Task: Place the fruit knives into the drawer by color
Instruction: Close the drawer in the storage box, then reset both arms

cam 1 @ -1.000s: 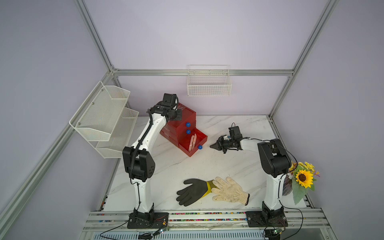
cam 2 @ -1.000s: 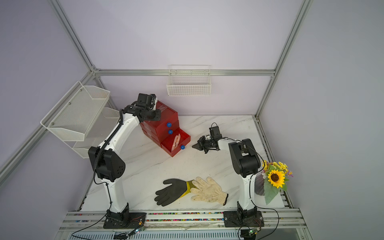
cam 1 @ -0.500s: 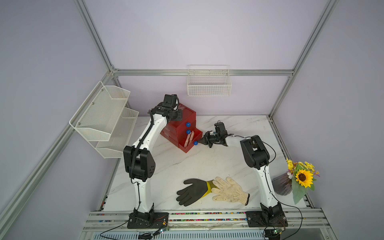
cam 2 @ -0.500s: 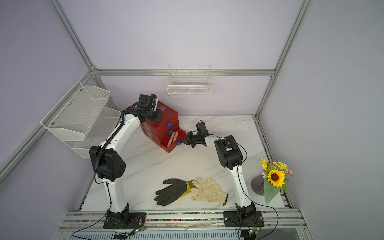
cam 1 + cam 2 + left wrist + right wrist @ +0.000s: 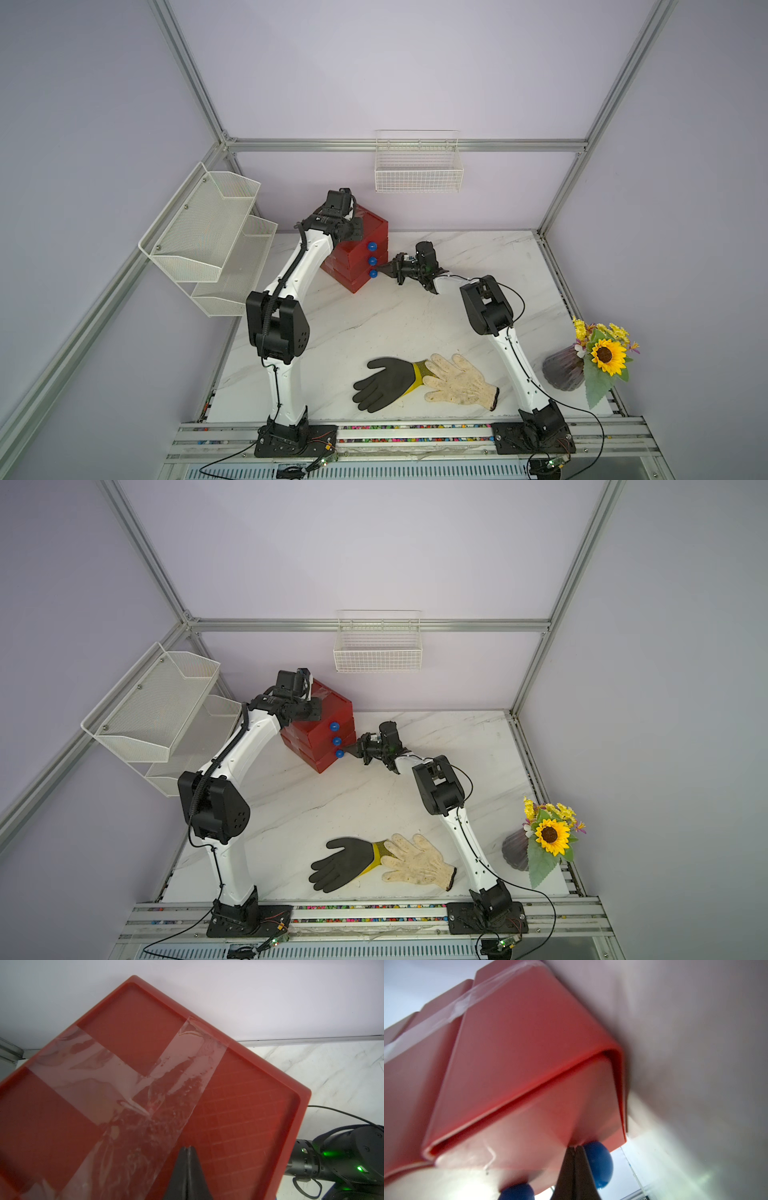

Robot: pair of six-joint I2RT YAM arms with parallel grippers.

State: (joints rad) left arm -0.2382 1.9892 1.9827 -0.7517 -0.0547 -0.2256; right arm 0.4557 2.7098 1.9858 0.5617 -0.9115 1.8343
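The red drawer (image 5: 357, 255) (image 5: 320, 737) stands at the back left of the table, all three fronts flush, each with a blue knob (image 5: 372, 261). My left gripper (image 5: 187, 1148) is shut and presses down on the taped top (image 5: 145, 1076) of the drawer; in both top views it sits over the top's front part (image 5: 358, 230) (image 5: 316, 711). My right gripper (image 5: 574, 1148) (image 5: 380, 272) is shut with nothing in it. Its tips touch the lowest front beside that front's blue knob (image 5: 598, 1163). The fruit knives are hidden.
A black glove (image 5: 384, 384) and a cream glove (image 5: 457, 380) lie side by side near the front edge. A dark vase with a sunflower (image 5: 565, 370) stands front right. White wire baskets hang on the back wall (image 5: 417, 170) and the left wall (image 5: 208, 232).
The lowest drawer stood open with pink knives showing; my right gripper moved left against its front and the drawer is now shut. The left gripper stayed on the top.
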